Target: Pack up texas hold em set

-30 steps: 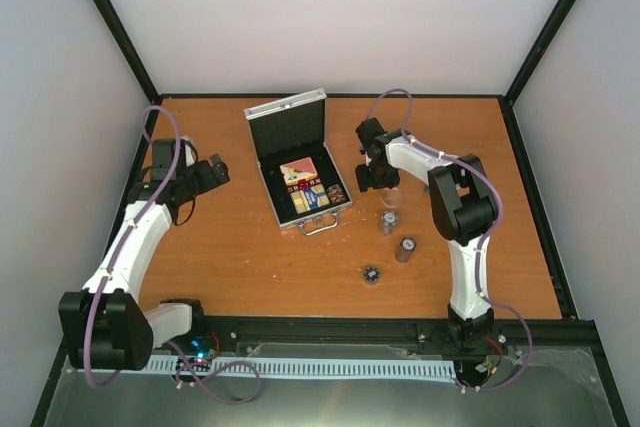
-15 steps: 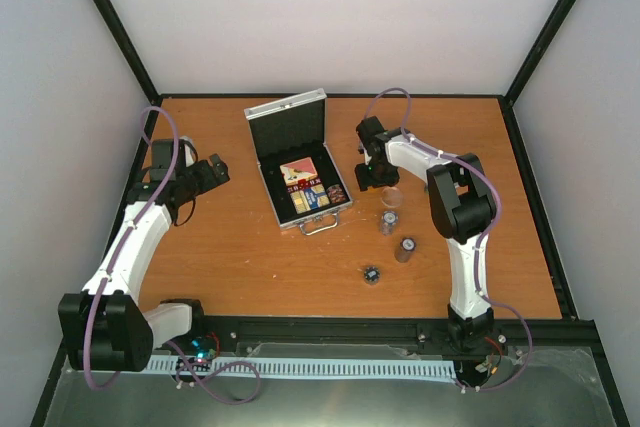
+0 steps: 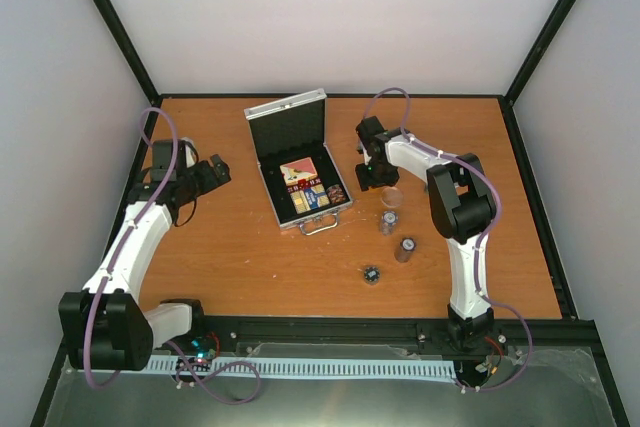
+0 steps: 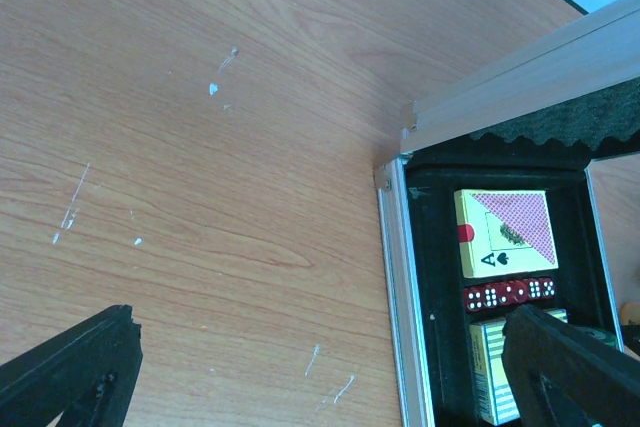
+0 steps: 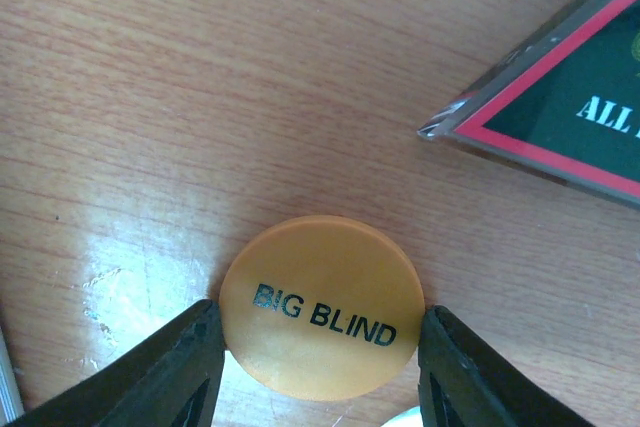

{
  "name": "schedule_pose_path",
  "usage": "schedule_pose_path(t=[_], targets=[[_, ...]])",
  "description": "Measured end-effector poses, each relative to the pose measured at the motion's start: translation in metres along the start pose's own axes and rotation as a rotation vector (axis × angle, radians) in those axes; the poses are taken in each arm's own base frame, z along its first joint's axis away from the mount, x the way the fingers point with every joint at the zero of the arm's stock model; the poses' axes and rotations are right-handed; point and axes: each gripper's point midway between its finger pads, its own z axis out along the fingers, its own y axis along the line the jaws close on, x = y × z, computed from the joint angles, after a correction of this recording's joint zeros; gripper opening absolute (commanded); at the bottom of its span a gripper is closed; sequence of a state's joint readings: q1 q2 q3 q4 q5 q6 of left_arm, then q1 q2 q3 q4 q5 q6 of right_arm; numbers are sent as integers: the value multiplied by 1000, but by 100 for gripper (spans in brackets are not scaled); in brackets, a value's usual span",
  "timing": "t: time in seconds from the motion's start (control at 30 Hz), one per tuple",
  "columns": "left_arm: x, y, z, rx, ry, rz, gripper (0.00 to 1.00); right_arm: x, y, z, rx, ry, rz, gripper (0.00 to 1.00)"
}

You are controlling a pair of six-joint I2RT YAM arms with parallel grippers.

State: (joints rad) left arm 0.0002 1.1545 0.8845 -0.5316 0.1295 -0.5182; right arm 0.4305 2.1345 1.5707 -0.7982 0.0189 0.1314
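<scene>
Top external: wooden table (image 3: 250, 257) (white walls (image 3: 330, 17))

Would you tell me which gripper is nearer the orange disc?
The right gripper: its fingers flank the disc. The left gripper is far off, beyond the case.

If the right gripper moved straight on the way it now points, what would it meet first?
Probably the orange BIG BLIND disc, lying flat between its fingers. The tabletop lies just beneath it. Depth is hard to judge.
</scene>
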Motion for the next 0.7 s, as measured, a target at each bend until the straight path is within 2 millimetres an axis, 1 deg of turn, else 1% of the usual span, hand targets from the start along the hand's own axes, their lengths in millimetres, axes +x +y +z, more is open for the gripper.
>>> schedule_pose_path(t=[0.33, 0.47, 0.57, 0.7], targets=[[3, -3, 2, 20, 21, -1, 100, 0, 1, -1, -5, 0, -16, 53], [5, -4, 4, 28, 32, -2, 100, 6, 1, -3, -7, 23, -19, 53], [6, -6, 4, 36, 38, -2, 100, 9, 2, -9, -12, 31, -21, 53], [7, -7, 5, 42, 44, -2, 100, 10, 7, -27, -29, 22, -28, 54]])
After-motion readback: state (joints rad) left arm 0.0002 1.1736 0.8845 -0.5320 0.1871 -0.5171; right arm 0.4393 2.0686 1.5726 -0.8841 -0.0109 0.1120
